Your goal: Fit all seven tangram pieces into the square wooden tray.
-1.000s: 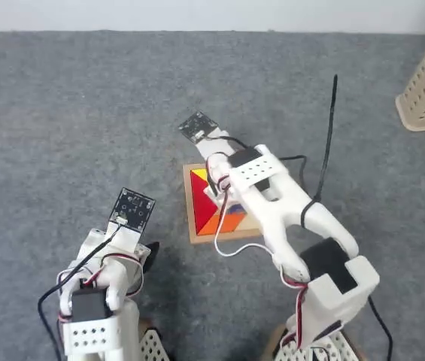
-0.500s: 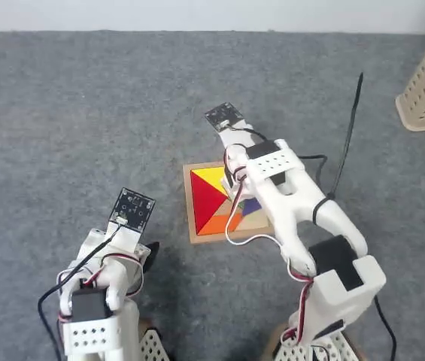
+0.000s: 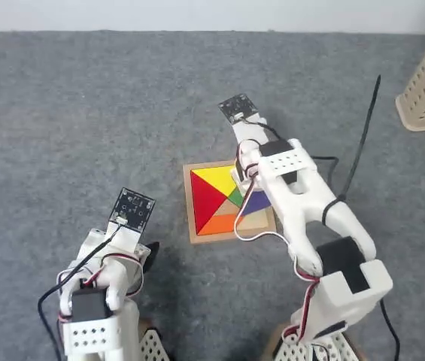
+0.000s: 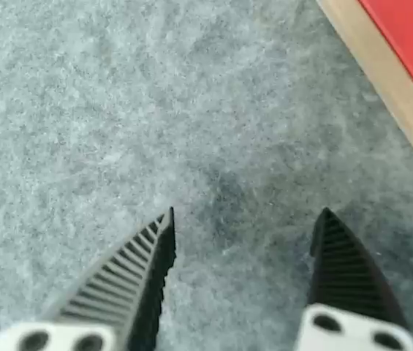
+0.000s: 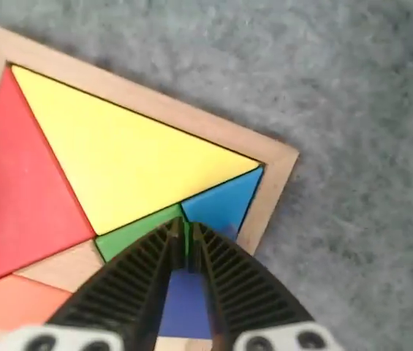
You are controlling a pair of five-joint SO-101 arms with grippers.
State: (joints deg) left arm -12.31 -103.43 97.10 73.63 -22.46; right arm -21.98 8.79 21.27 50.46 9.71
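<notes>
I see the right jaws closed to a slit, empty, over the tray (image 5: 118, 93); left jaws wide open, empty, above the carpet.

tray (image 3: 188, 207) partly under right arm (image 3: 302, 203), purple piece (image 5: 186, 303) half behind right pincer (image 5: 186, 230)

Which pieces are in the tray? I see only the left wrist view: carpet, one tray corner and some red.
Observer: In the tray lie red, yellow, green, blue, dark blue and orange.
Operator: Where is the right claw?
Observer: The right claw hangs shut over the tray, tips at the green-blue seam.
Operator: Is any slot bare?
Observer: A tan patch shows beside green; bare floor or wooden piece, I cannot tell.
</notes>
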